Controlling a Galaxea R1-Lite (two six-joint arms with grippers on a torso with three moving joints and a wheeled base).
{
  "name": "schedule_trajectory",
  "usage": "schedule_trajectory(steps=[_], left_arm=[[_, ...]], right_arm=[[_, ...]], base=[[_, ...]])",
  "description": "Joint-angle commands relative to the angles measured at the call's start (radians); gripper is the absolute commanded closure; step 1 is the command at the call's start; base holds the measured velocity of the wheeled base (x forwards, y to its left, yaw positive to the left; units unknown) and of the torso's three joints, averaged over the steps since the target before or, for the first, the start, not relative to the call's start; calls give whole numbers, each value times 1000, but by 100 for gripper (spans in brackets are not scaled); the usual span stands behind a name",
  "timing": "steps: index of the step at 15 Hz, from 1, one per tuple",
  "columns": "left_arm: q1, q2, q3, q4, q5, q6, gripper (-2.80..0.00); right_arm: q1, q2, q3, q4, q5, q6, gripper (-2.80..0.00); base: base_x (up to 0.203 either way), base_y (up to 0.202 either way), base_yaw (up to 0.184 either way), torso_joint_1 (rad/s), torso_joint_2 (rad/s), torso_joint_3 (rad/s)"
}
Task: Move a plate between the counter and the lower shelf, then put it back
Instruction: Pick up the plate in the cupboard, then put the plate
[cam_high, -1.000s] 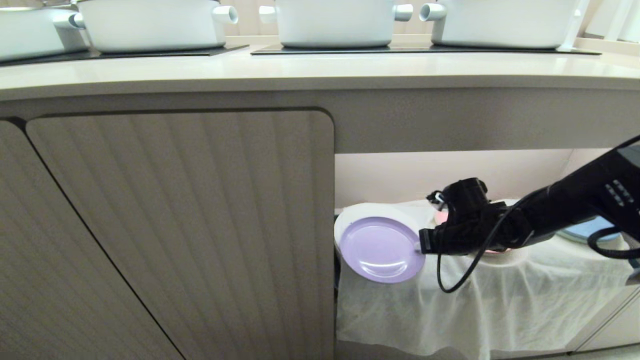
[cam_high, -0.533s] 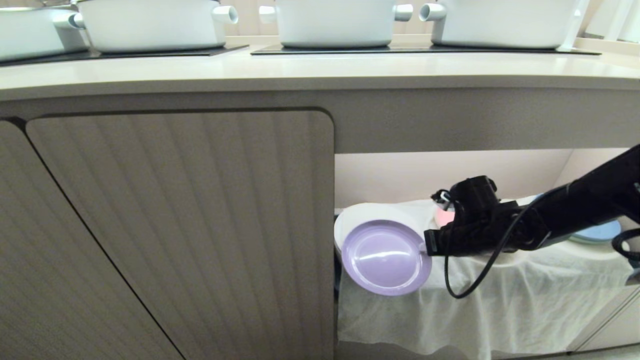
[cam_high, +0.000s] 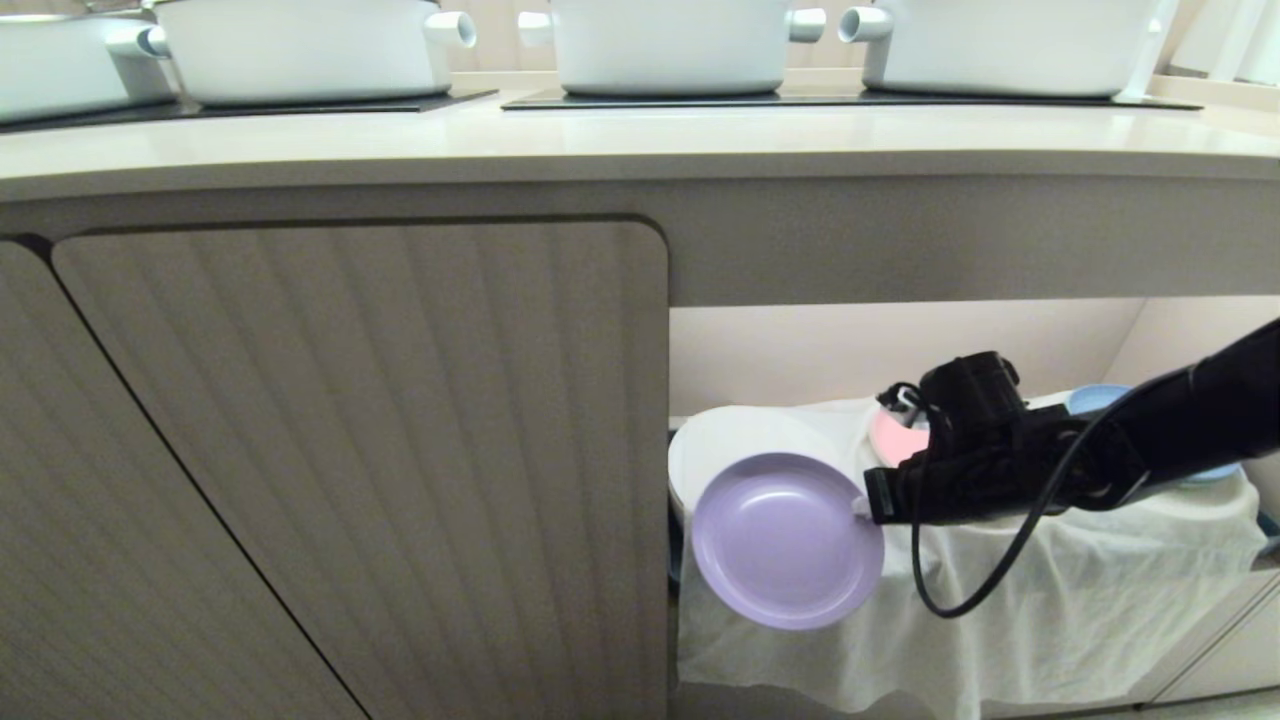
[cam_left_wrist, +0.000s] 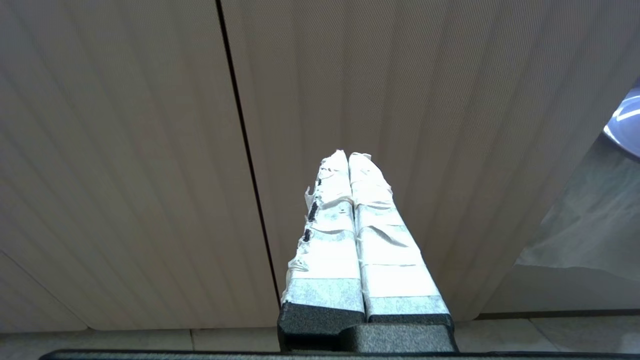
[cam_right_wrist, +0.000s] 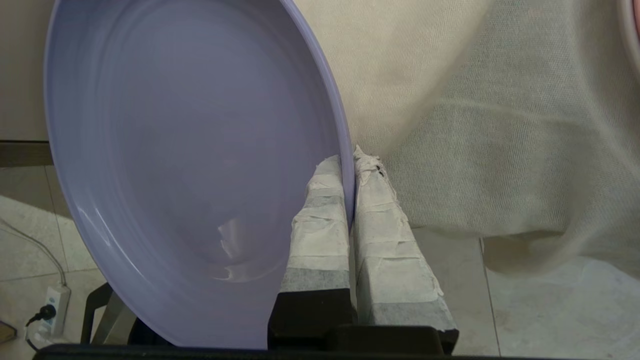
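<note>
The lilac plate (cam_high: 785, 540) hangs tilted on edge in front of the lower shelf (cam_high: 1000, 570), clear of the white cloth. My right gripper (cam_high: 862, 506) is shut on the plate's right rim, its taped fingers (cam_right_wrist: 325, 210) pinching the rim of the plate (cam_right_wrist: 190, 165) from both sides. The beige counter (cam_high: 640, 140) runs across the top of the head view, above the shelf opening. My left gripper (cam_left_wrist: 348, 156) is shut on nothing and points at a ribbed cabinet door (cam_left_wrist: 450, 125); it is out of the head view.
White pots (cam_high: 670, 45) stand on black hob panels (cam_high: 850, 99) at the back of the counter. A pink plate (cam_high: 895, 435) and a blue plate (cam_high: 1100, 400) lie on the cloth-covered shelf behind my right arm. A closed ribbed cabinet door (cam_high: 380, 460) flanks the opening's left side.
My right gripper has drawn back out of the shelf opening, carrying the plate outward and slightly higher; the plate now hangs past the shelf's front edge.
</note>
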Motion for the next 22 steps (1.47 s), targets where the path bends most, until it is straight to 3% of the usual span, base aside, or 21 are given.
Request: schedule_trajectory(steps=[1,13,22], left_arm=[[0,0,0,0,0,0,0],[0,0,0,0,0,0,0],[0,0,0,0,0,0,0]], right_arm=[[1,-25,19,-2,3,2,0],[-1,-181,137,52,14,11,0],[-5,-392,378,55,20,15,0]], base=[[0,0,0,0,0,0],[0,0,0,0,0,0],[0,0,0,0,0,0]])
